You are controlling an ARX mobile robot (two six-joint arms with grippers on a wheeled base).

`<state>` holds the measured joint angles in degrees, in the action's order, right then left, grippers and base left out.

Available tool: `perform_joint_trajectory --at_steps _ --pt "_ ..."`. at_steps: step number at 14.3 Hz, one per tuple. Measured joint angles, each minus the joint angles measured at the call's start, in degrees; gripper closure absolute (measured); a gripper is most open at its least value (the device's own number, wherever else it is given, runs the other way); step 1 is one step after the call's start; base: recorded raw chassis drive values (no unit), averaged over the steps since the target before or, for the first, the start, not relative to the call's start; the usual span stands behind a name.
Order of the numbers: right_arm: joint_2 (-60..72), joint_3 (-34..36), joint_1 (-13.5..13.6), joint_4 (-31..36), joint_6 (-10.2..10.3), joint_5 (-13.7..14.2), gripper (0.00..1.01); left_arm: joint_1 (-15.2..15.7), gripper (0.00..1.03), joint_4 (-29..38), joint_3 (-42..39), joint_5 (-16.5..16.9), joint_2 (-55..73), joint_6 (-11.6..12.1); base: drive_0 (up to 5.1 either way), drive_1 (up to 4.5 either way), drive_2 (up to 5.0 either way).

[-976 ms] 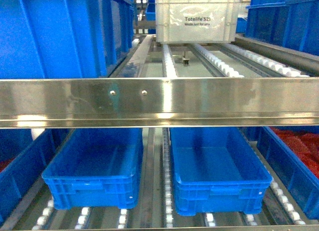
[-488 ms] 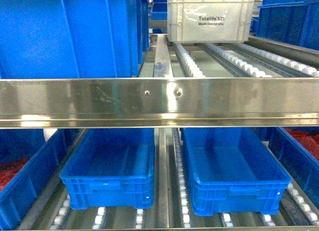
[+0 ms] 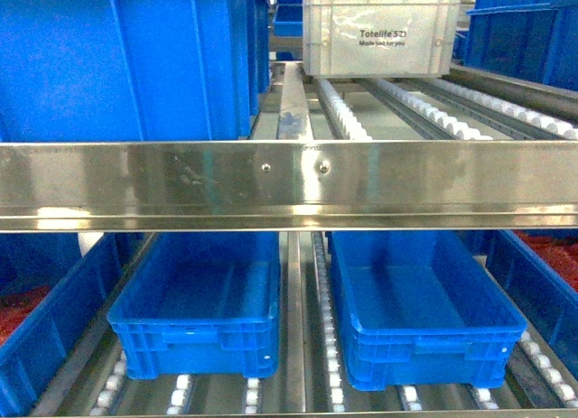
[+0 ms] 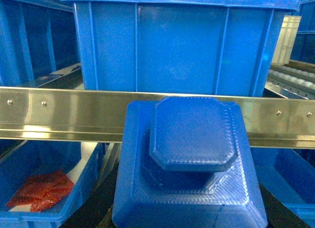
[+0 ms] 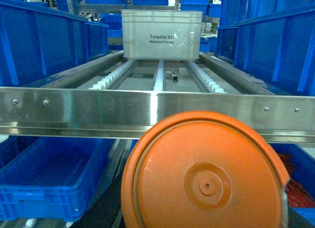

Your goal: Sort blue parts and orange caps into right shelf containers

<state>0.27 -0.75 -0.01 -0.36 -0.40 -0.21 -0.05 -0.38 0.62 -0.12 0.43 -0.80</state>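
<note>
A blue part, square with an octagonal raised top, fills the lower middle of the left wrist view and hangs in front of the shelf rail. My left gripper is shut on it, its fingers hidden behind it. An orange cap, round with a small centre hole, fills the lower right wrist view, and my right gripper is shut on it, fingers hidden. On the lower shelf level two empty shelf containers stand side by side: one on the left, one on the right. Neither gripper shows in the head view.
A steel shelf rail crosses in front at mid height. Above it are roller tracks, a white tote and a tall blue crate. Side crates hold red pieces, and more of them lie at the right.
The head view's scene slid to the right between one second ago and half a second ago, then held still. The crates now sit further right in the picture.
</note>
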Motion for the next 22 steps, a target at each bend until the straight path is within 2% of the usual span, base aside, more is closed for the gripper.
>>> perform_joint_trajectory --at_steps 22 --pt "0.0 0.0 0.0 0.0 0.4 0.2 0.58 0.0 0.62 0.0 0.0 0.1 0.0 0.2 0.0 0.00 0.0"
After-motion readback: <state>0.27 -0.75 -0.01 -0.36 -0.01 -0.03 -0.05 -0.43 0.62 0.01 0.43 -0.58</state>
